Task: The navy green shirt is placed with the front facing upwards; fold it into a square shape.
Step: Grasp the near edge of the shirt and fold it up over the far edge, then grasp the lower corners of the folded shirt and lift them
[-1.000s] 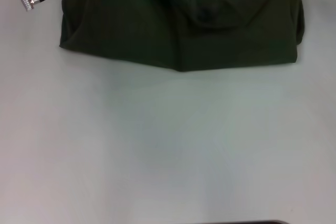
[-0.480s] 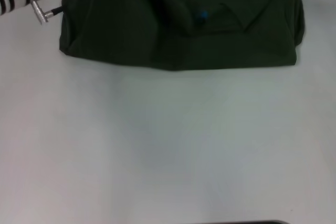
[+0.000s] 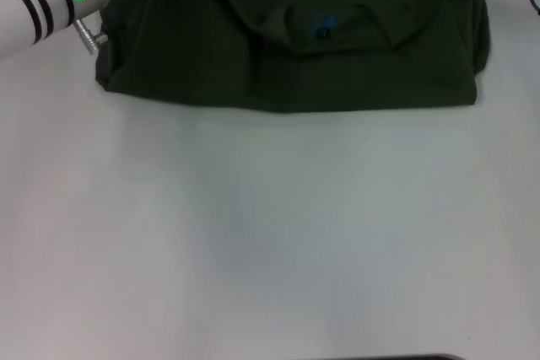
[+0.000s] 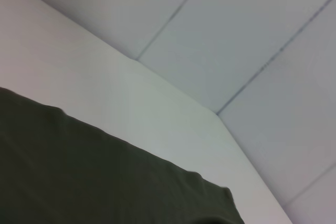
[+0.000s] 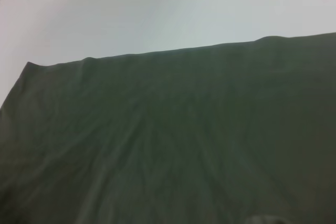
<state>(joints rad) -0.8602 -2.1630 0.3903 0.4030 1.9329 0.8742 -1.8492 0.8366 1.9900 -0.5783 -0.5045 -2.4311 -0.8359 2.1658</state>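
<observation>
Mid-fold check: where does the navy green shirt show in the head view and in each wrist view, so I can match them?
Head view: navy green shirt spans the top, neckline facing the camera.
Left wrist view: fills the lower left, beside the table.
Right wrist view: covers the lower two thirds.
Shared landmark: the shirt's edge against the pale table.

The navy green shirt (image 3: pixel 287 48) reads as a flat, very dark olive across the top of my head view, plain and unpatterned, with one small bright blue speck (image 3: pixel 324 22) by the neckline. The table (image 3: pixel 270 233) below it is pale grey-white. My left arm (image 3: pixel 42 2), upper left, is silver-white with black bands and a glowing green ring.
</observation>
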